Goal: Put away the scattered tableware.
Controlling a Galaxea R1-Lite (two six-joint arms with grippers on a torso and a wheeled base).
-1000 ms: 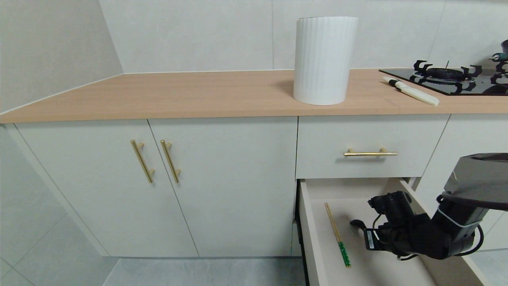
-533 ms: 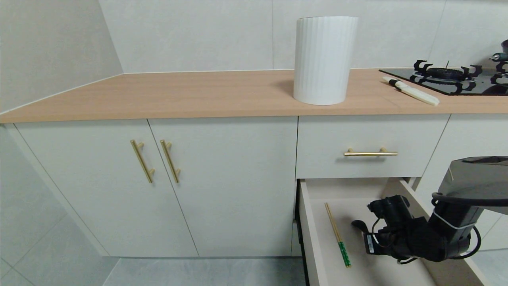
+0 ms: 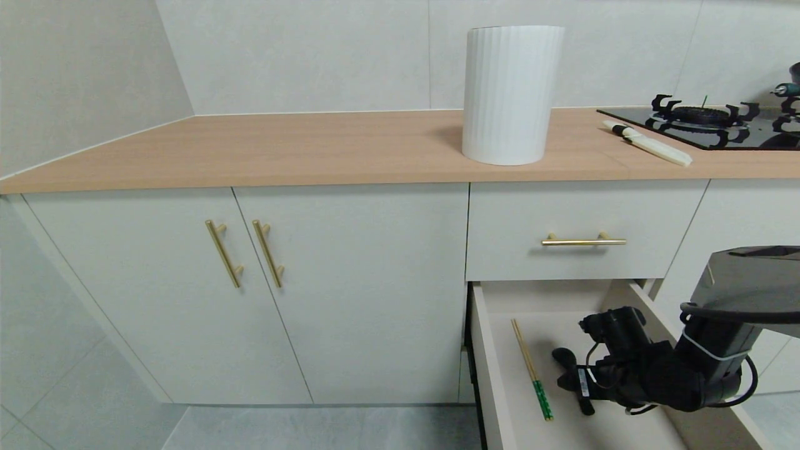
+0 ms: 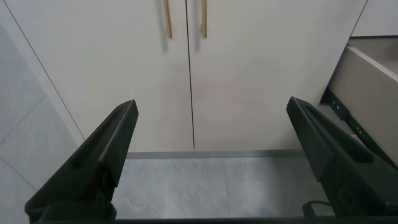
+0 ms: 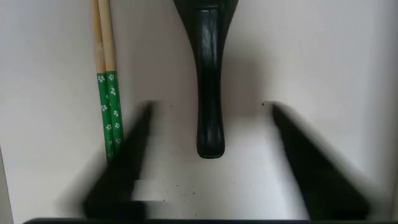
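- Right gripper: fingers spread wide, gripping nothing.
- Black spoon lies flat on the drawer floor, with its handle end between the fingers, untouched.
- Chopsticks just beside it, toward the drawer's left wall.
- Left gripper wide open and empty.
- Risk: a skewed pull-out would likely clip the handle and shove the spoon into the chopsticks.
- White utensil at the bench right end, not yet stowed.

Lower right, you see tan chopsticks with green, white-flowered ends and a black spoon; upper centre, a white ribbed canister.
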